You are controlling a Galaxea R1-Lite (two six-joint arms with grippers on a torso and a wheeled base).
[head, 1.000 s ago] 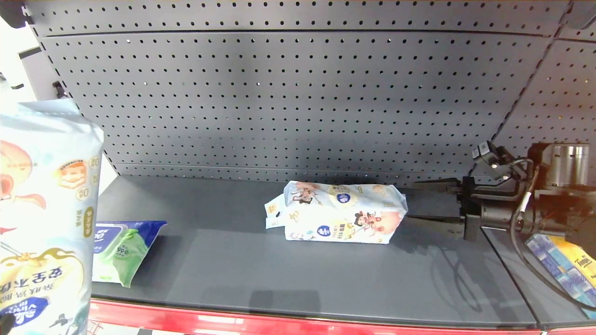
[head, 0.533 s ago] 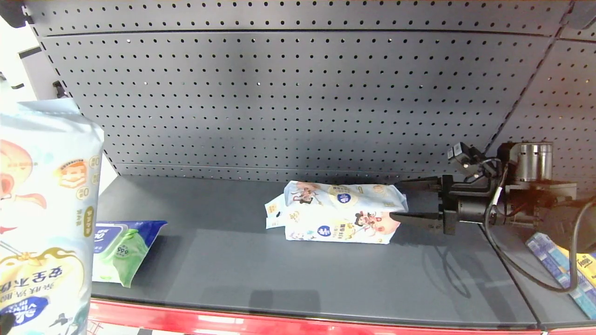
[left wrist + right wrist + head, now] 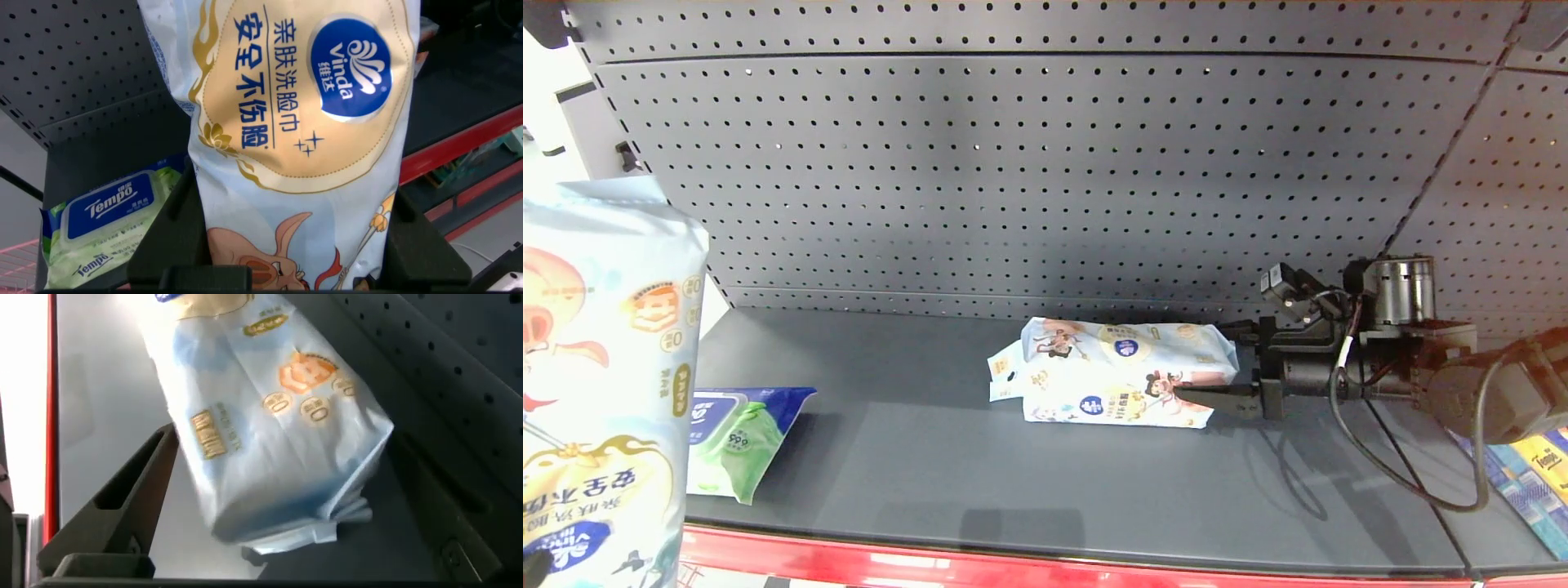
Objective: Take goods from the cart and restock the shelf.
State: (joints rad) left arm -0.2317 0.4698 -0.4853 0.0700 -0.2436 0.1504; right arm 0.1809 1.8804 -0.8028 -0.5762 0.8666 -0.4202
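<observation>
A pale blue pack of face towels (image 3: 1111, 371) lies on its side mid-shelf. My right gripper (image 3: 1207, 363) comes in from the right and is open, one finger (image 3: 1209, 398) in front of the pack's right end and the other behind it. In the right wrist view the pack (image 3: 270, 416) lies between the spread fingers (image 3: 122, 506) of that gripper (image 3: 286, 453). A second, similar pack (image 3: 600, 392) stands upright at the far left, off the shelf's left end. My left gripper (image 3: 290, 237) is shut on this pack (image 3: 298, 139), a finger (image 3: 176, 220) on each side.
A green and blue wipes pack (image 3: 739, 433) lies at the shelf's left front, also seen as the wipes pack (image 3: 98, 220). Blue and yellow tissue packs (image 3: 1527, 474) sit on the neighbouring shelf at right. The pegboard wall (image 3: 1045, 180) closes the back; a red strip (image 3: 1013, 563) marks the front edge.
My right gripper has moved left along the shelf and its open fingers now straddle the lying pack's right end. The left arm and its pack have stayed put.
</observation>
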